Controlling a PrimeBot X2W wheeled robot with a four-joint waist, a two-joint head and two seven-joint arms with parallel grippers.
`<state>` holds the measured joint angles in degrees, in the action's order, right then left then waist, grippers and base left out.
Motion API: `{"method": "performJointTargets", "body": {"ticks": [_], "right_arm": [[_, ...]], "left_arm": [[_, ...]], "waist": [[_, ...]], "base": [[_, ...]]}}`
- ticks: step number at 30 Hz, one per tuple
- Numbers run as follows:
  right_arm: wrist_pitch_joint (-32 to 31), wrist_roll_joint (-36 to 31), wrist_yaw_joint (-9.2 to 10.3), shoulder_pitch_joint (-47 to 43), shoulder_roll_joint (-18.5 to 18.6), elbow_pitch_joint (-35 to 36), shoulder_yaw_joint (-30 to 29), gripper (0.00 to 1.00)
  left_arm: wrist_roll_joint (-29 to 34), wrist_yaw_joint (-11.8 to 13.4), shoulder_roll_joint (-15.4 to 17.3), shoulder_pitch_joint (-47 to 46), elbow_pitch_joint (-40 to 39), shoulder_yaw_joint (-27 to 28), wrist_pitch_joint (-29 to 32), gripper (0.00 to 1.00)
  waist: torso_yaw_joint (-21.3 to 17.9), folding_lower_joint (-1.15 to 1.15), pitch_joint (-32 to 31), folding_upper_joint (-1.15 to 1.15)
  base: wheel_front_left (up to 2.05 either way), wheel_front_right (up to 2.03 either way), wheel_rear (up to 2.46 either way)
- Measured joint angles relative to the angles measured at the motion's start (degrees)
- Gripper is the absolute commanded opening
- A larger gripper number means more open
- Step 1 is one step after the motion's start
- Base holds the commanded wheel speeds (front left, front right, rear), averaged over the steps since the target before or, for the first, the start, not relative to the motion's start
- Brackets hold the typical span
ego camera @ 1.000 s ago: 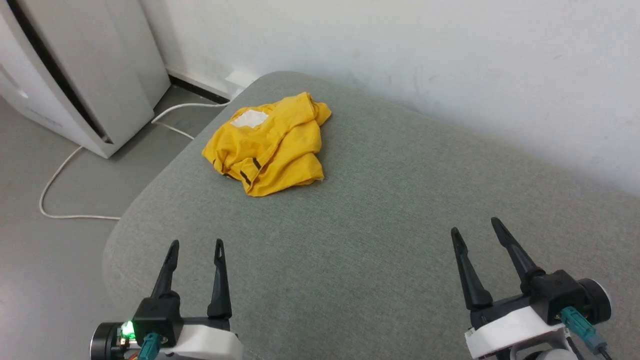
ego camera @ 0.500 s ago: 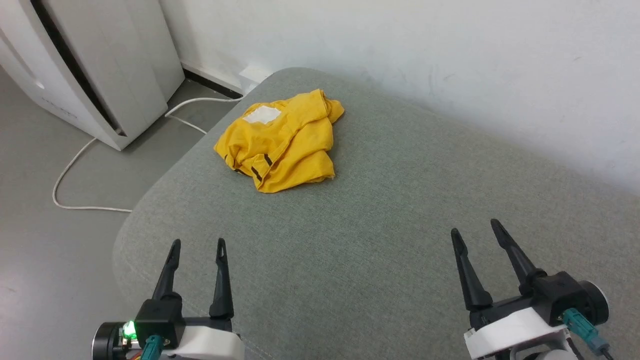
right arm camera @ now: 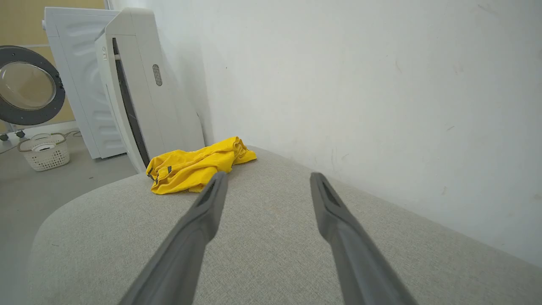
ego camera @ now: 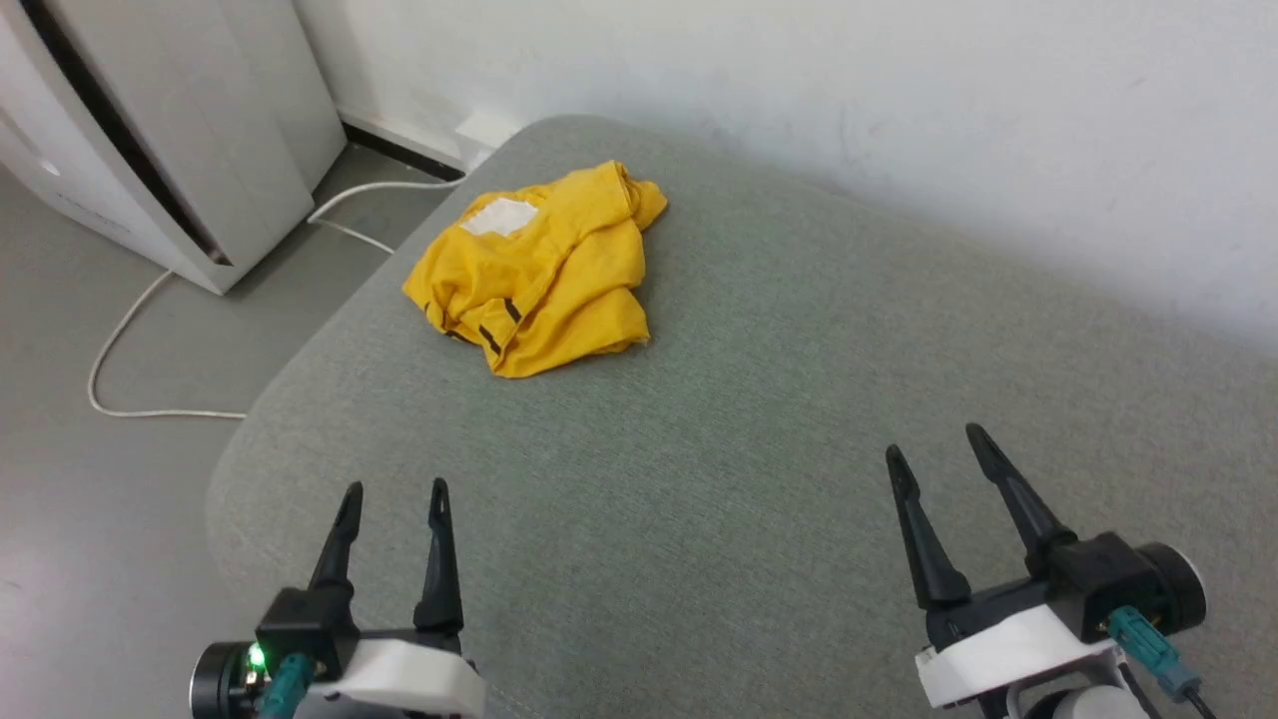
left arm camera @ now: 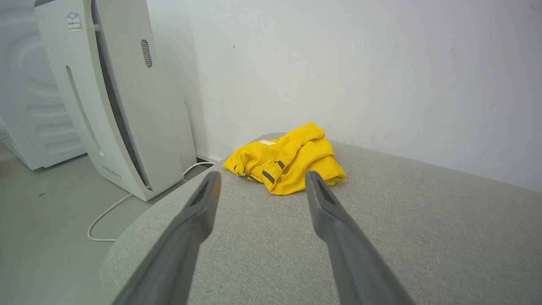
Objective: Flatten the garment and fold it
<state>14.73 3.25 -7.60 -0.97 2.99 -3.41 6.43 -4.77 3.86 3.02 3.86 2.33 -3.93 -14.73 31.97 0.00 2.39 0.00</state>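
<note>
Grey fabric covers a rounded cushion against a white wall, with a white appliance and a cable on the floor to its left. The shirt lies crumpled near the cushion's far left corner, white label up, well apart from both grippers. The left gripper and right gripper hover over the near edge, fingers spread and holding nothing.

white wall, grey floor, white appliance, grey cushioned surface.
</note>
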Motion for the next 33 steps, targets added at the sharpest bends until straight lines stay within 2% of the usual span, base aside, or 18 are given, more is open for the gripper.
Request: {"method": "performJointTargets", "body": {"ticks": [3, 6, 15, 18, 26, 30, 33], "right_arm": [[0.01, -1.26, 0.0, 0.86, -0.01, 0.91, 0.36, 1.0], [0.0, -3.1, 0.0, 1.29, -0.05, 1.09, 0.34, 1.0], [0.01, -4.82, 0.0, 4.37, 2.52, 4.45, 1.25, 1.0], [0.0, -4.89, 0.0, 4.55, 3.82, 5.88, 1.32, 1.0], [0.0, -4.87, 0.0, 7.25, 4.36, 9.69, 2.22, 1.0], [0.01, -4.78, 0.0, 8.02, 4.01, 10.11, 2.34, 1.0], [0.01, -4.78, 0.0, 8.02, 3.76, 10.09, 2.27, 1.0]], "left_arm": [[-3.09, -1.51, 0.19, -3.11, 4.19, 0.3, 0.34, 1.0], [-4.31, -3.31, 1.37, -8.54, 8.33, 0.71, 4.12, 1.0], [-7.99, -7.67, 8.34, -29.24, 16.53, 2.72, 17.29, 1.0], [-9.92, -9.35, 10.65, -34.71, 20.31, 2.48, 23.41, 1.0], [-17.23, -10.94, 17.62, -46.96, 29.26, 0.99, 38.74, 1.0], [-21.26, -10.96, 20.68, -49.87, 33.51, -1.01, 46.82, 1.0], [-24.01, -10.96, 22.32, -50.55, 35.86, -1.53, 50.02, 1.0]], "waist": [[-1.04, 0.0, 1.52, 0.0], [-2.24, 0.0, 3.56, 0.0], [-6.45, 0.02, 12.04, 0.0], [-7.9, 0.02, 15.33, 0.0], [-12.51, 0.02, 23.23, 0.0], [-15.61, 0.02, 25.82, 0.0], [-17.78, 0.0, 27.46, 0.0]], "base": [[0.0, 0.0, 0.0], [0.0, 0.0, 0.0], [0.0, 0.0, 0.0], [0.0, 0.0, 0.0], [0.0, 0.0, 0.0], [0.0, 0.0, 0.0], [0.0, 0.0, 0.0]]}}
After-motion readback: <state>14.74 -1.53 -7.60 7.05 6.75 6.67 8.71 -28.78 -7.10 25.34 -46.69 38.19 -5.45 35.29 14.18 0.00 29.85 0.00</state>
